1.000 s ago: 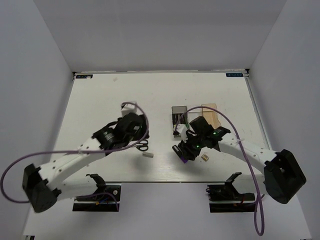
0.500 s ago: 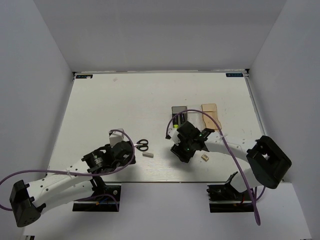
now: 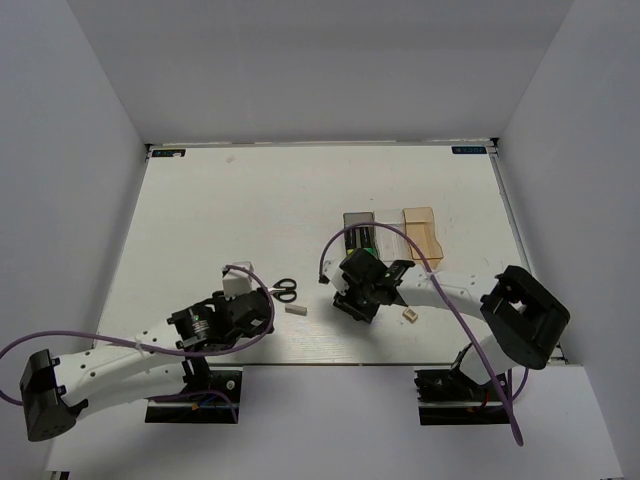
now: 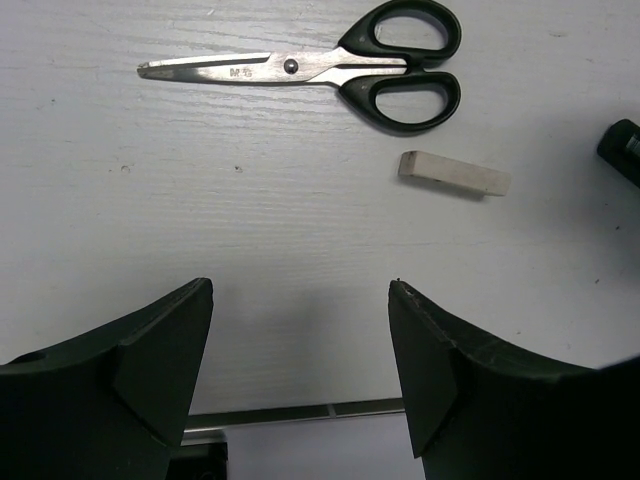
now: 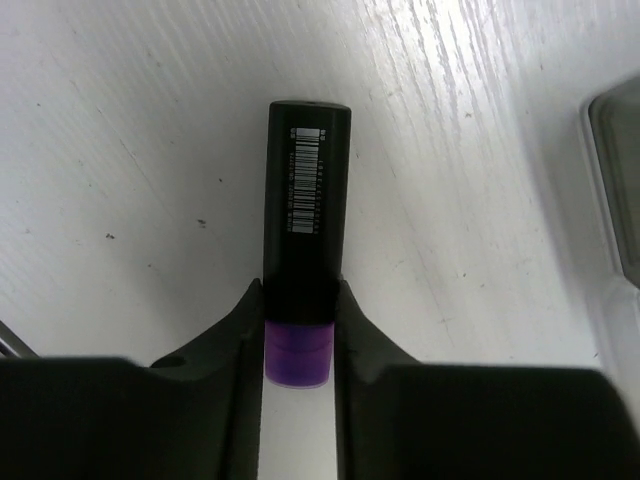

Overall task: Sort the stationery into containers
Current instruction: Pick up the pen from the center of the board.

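A white tabletop [image 3: 250, 210] with fine wood grain lies inside a plain, pale enclosure. The left wall [image 3: 60, 170], back wall [image 3: 320, 70] and right wall [image 3: 590, 170] rise around it. A left blue label [image 3: 172, 153] and a right blue label [image 3: 468, 150] sit at its far corners. A thin metal strip [image 4: 300, 411] edges its near side.

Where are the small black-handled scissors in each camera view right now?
Top external: small black-handled scissors left of centre, toward the near edge.
Left wrist: scissors along the top, blades pointing left.
Right wrist: not in it.
Shared landmark: tiny grey block by the handles, in both.
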`<control>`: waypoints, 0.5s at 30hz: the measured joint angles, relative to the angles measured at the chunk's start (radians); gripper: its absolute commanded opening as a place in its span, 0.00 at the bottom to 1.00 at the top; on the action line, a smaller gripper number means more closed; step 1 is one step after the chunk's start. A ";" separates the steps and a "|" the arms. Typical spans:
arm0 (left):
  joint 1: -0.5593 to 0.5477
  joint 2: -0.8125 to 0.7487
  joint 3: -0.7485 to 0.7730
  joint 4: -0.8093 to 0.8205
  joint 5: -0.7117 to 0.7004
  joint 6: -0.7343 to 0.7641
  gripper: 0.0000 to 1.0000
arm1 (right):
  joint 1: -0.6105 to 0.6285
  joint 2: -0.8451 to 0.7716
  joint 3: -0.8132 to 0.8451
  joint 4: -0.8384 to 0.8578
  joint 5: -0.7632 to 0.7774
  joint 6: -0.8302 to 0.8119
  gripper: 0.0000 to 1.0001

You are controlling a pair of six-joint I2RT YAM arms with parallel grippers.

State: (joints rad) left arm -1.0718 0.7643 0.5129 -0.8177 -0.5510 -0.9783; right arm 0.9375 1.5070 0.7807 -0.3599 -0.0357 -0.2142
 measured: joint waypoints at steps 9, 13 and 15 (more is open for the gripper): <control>-0.044 0.079 -0.017 0.031 -0.019 -0.010 0.81 | 0.012 -0.026 0.010 -0.042 -0.065 -0.023 0.00; -0.050 0.141 -0.013 0.072 -0.019 0.009 0.80 | 0.012 -0.158 0.012 -0.064 -0.123 -0.052 0.00; -0.050 0.198 0.001 0.089 -0.019 0.028 0.75 | 0.010 -0.215 0.026 -0.066 -0.132 -0.064 0.00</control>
State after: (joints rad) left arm -1.1213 0.9623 0.5140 -0.7292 -0.5705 -0.9501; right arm 0.9478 1.2919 0.8066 -0.4259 -0.1677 -0.2787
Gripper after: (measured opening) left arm 0.795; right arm 0.342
